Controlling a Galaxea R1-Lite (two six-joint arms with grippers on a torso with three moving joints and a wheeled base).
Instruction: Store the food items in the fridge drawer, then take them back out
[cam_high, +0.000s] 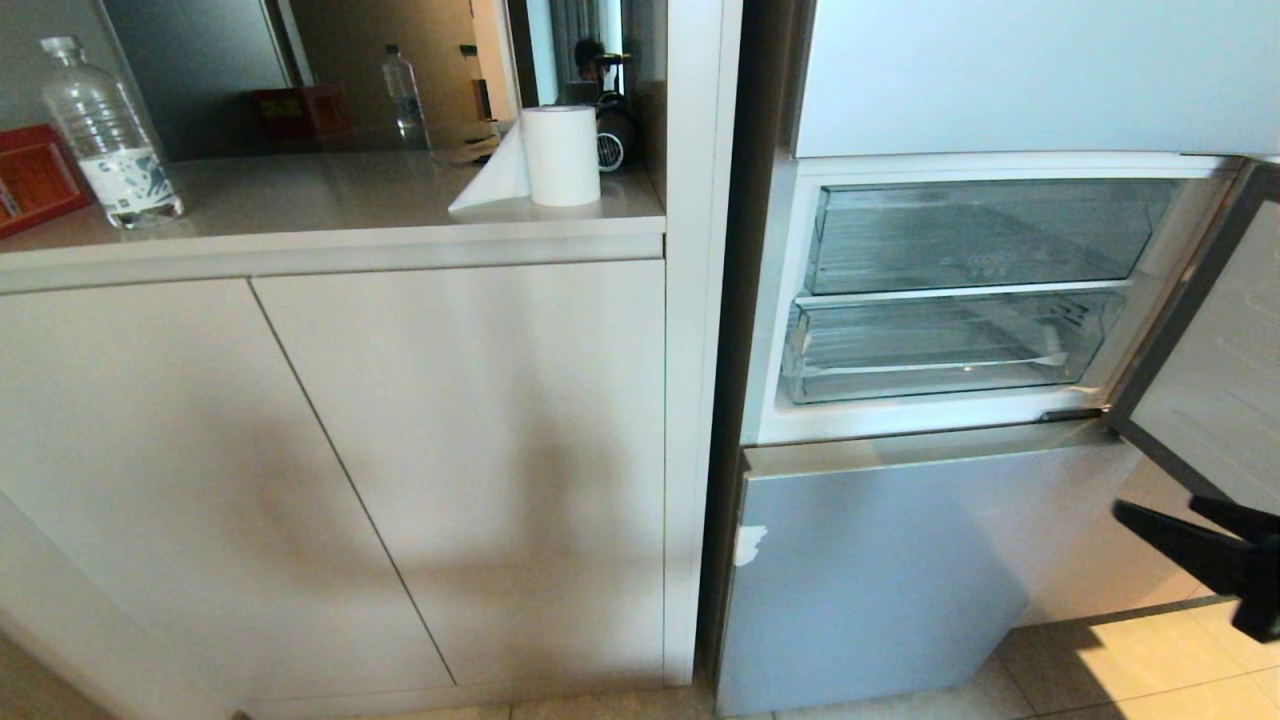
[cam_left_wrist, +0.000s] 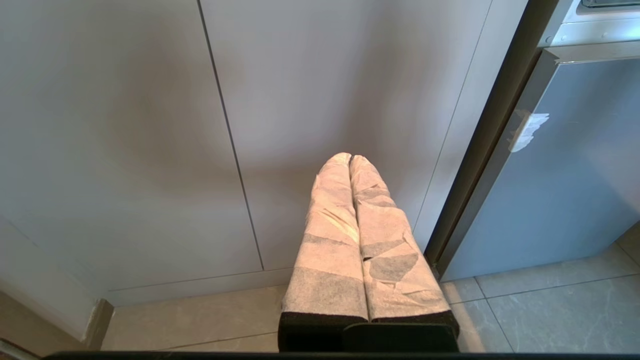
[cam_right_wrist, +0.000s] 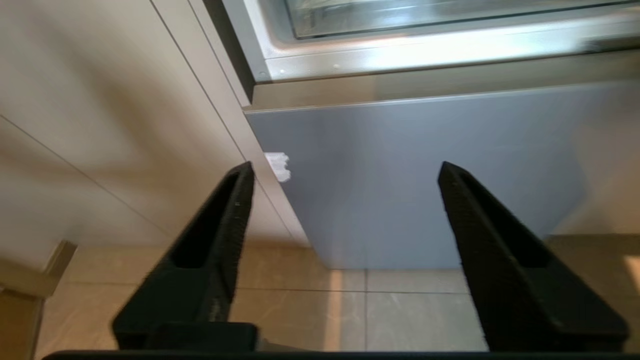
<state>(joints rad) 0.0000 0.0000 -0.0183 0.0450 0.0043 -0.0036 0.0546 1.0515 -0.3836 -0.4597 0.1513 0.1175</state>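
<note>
Black fingers of the right tool (cam_high: 1190, 515) stand spread and empty at lower right, probably readying for the fridge drawer (cam_high: 940, 345), closed at centre right. Left tool (cam_left_wrist: 350, 159) is pressed together. Food items are not visible.

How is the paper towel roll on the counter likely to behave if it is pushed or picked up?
The paper towel roll stands upright on the counter, so a push up high would probably tip it, and then it could roll. It is likely light and soft, denting under a hard squeeze. Its loose sheet hangs free and would probably flop and trail.
</note>
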